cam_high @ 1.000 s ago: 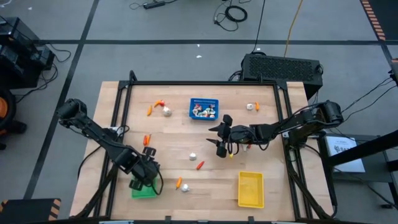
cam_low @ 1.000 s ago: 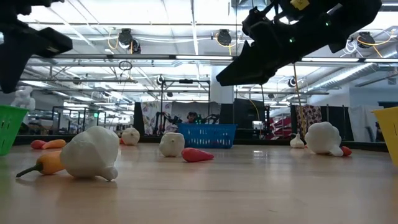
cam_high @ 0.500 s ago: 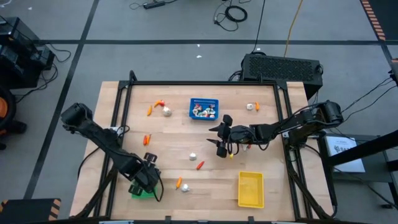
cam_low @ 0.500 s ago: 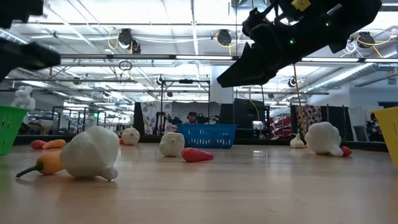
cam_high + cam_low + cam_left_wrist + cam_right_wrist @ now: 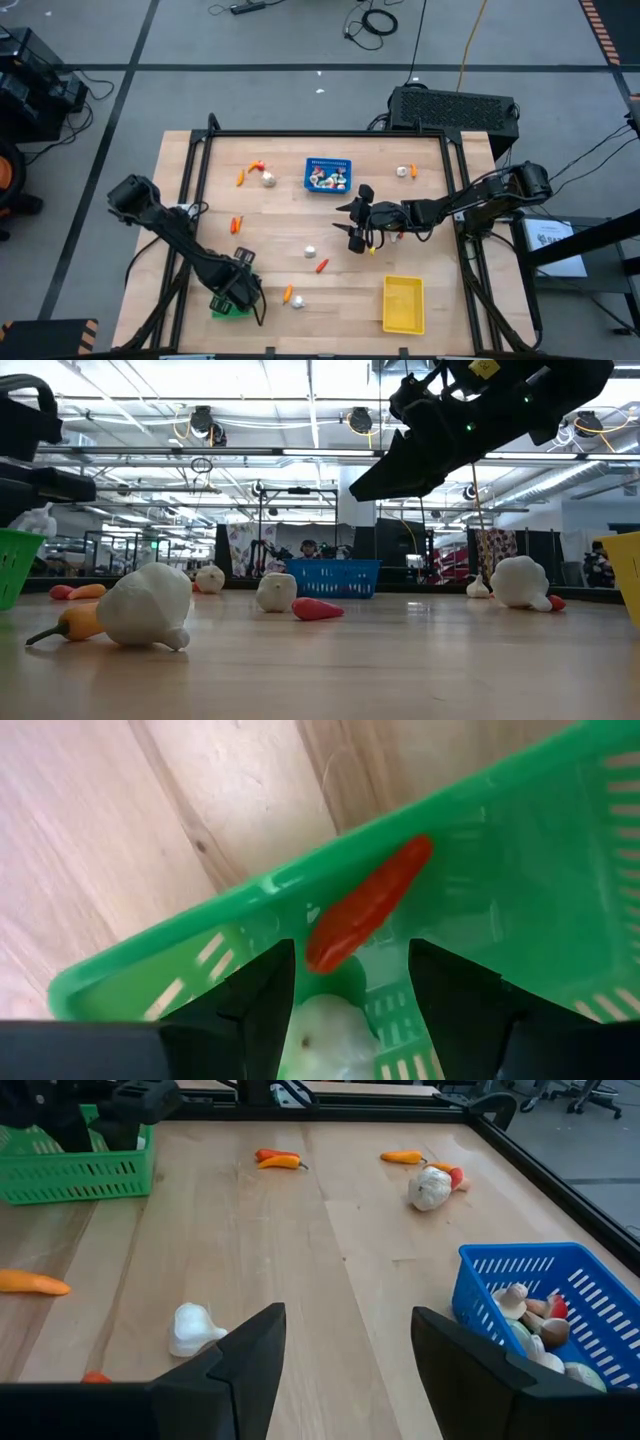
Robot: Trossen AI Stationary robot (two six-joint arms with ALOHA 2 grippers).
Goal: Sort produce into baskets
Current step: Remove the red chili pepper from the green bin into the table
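Three baskets sit on the wooden counter: a green basket at lower left of the high view, a yellow basket at lower right, and a blue basket at upper centre.

The green basket holds a red pepper stick and a white garlic bulb. The blue one holds several small white-and-red pieces. The yellow one looks empty.

Loose on the counter are five white bulbs: one at upper left, one at upper right, one at centre, one at lower centre, one partly hidden under the right arm. About six orange or red sticks lie scattered near them.

The left gripper hangs over the green basket, fingers wide and empty. The right gripper hovers mid-counter, fingers wide and empty, with bare wood between it and the yellow basket.
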